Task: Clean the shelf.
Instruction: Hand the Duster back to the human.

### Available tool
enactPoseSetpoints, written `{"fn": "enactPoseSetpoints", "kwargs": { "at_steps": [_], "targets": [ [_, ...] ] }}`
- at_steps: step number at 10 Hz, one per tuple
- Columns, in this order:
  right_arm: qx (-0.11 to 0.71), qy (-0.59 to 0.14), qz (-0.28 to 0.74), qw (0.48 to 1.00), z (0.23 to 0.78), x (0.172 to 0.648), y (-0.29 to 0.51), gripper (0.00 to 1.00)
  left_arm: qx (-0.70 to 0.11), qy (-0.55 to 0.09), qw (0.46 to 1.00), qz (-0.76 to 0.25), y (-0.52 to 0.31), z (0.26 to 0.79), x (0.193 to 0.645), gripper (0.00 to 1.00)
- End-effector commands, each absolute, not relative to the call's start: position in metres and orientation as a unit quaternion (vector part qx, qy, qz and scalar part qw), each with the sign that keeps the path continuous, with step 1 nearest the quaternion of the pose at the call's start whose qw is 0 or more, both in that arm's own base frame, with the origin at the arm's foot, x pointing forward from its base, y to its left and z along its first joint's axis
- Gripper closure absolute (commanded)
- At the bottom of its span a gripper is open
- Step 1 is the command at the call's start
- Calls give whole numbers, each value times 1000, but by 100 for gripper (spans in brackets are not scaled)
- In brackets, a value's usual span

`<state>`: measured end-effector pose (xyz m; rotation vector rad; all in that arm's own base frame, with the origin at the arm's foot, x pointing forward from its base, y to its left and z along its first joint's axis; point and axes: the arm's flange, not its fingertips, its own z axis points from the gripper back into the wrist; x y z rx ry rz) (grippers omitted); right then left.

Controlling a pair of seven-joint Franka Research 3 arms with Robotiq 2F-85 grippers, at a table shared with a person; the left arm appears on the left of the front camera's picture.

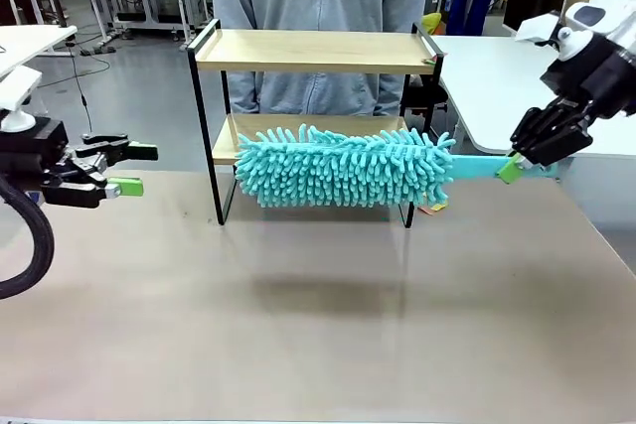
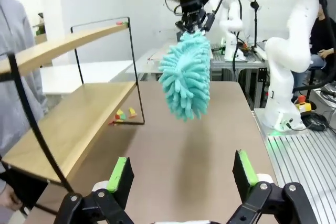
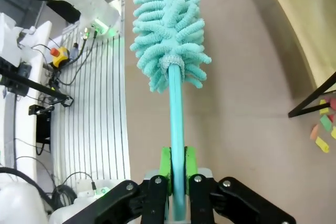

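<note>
Brown counter [image 1: 318,345] carries the shelf [image 1: 316,51]; right pincer [image 1: 513,167] clamps the soft, light duster [image 1: 343,166] by its stiff handle; left pincer [image 1: 131,170] gapes empty.

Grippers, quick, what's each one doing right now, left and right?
Left tool: open, holding nothing.
Right tool: closed on the handle of the teal duster, held in front of the shelf.

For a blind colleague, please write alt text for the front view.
The right gripper holds a turquoise duster level above the table, in front of the shelf. The open left gripper moves at the left.
</note>
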<state>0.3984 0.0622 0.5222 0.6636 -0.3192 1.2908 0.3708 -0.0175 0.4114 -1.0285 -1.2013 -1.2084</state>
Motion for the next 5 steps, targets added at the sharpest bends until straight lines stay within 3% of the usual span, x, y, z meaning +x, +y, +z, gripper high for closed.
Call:
{"fn": "enactPoseSetpoints", "kwargs": {
  "at_steps": [1,4,5],
  "targets": [
    [323,-170,604,708,515,405,50,87,-446,-530,519,-501,-52,391,336,0],
    [330,-185,608,698,507,412,39,87,-483,-529,506,-480,-81,378,344,0],
    [312,-162,604,715,509,406,46,87,-493,-524,504,-478,-90,375,347,0]
  ]
}}
